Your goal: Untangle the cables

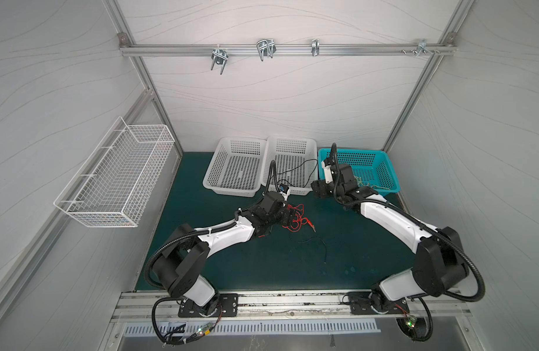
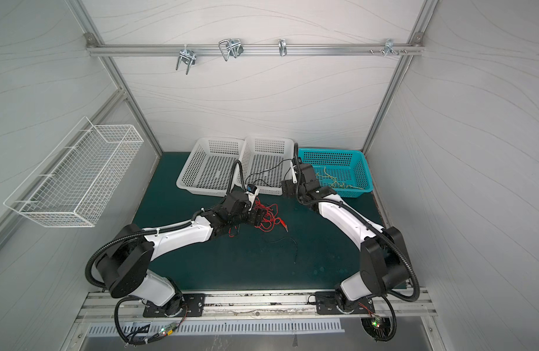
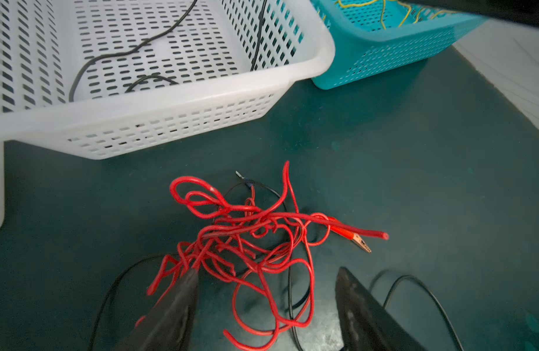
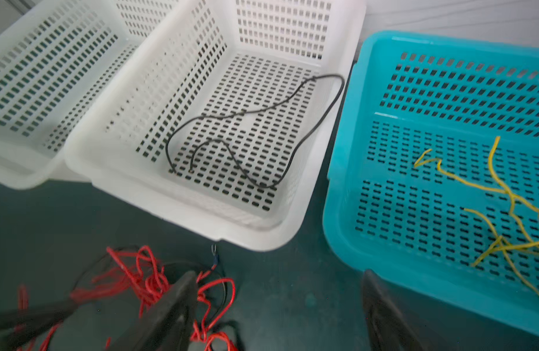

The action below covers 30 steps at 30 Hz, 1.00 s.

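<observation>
A red cable tangle [image 1: 296, 216] [image 2: 267, 216] lies on the green mat in front of the white baskets, with a black cable [image 3: 289, 291] threaded through it. My left gripper [image 3: 266, 270] [image 1: 292, 219] is open over the tangle, with red loops [image 3: 247, 234] between its fingers. A black cable end [image 1: 318, 243] trails toward the front. Another black cable [image 4: 256, 130] lies in the middle white basket [image 4: 201, 212]. Yellow cables [image 4: 505, 206] lie in the teal basket [image 4: 347, 212]. My right gripper [image 4: 277, 273] [image 1: 319, 190] hangs open over bare mat between those two baskets, right of the tangle [image 4: 146, 279].
A second white basket [image 1: 231, 170] stands at the left of the row. A red alligator clip [image 3: 358, 240] ends one red cable. A wire basket [image 1: 116, 176] hangs on the left wall. Metal hooks [image 1: 265, 48] sit on the back rail.
</observation>
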Tool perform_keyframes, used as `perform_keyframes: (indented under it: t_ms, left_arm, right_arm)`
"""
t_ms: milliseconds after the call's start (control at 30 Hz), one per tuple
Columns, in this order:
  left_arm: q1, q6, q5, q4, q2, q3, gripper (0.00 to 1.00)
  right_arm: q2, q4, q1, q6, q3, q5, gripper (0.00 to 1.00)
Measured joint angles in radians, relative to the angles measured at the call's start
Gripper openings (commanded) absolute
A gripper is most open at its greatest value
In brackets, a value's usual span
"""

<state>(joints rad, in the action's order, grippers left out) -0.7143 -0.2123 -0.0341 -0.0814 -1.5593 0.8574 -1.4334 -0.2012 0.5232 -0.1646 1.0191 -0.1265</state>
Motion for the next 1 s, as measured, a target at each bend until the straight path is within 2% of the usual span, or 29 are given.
perform_keyframes:
  t_ms: [167,433,800,1000]
  left_arm:
    - [0.001,-0.001,-0.006,0.025,-0.063,0.032,0.7]
    - [0.001,-0.01,-0.05,0.03,-0.126,0.063,0.61]
    - [0.024,-0.056,-0.082,0.032,-0.159,0.074,0.56]
    - [0.037,-0.073,-0.082,0.032,-0.159,0.074,0.56]
  right_arm:
    - [0.085,-0.019,0.068,-0.003,-0.125,0.063,0.75]
    - [0.139,-0.02,0.208,-0.003,-0.219,0.127,0.74]
    - [0.139,-0.034,0.256,-0.027,-0.366,0.159,0.71]
    - [0.103,-0.009,0.268,-0.048,-0.396,0.163,0.64]
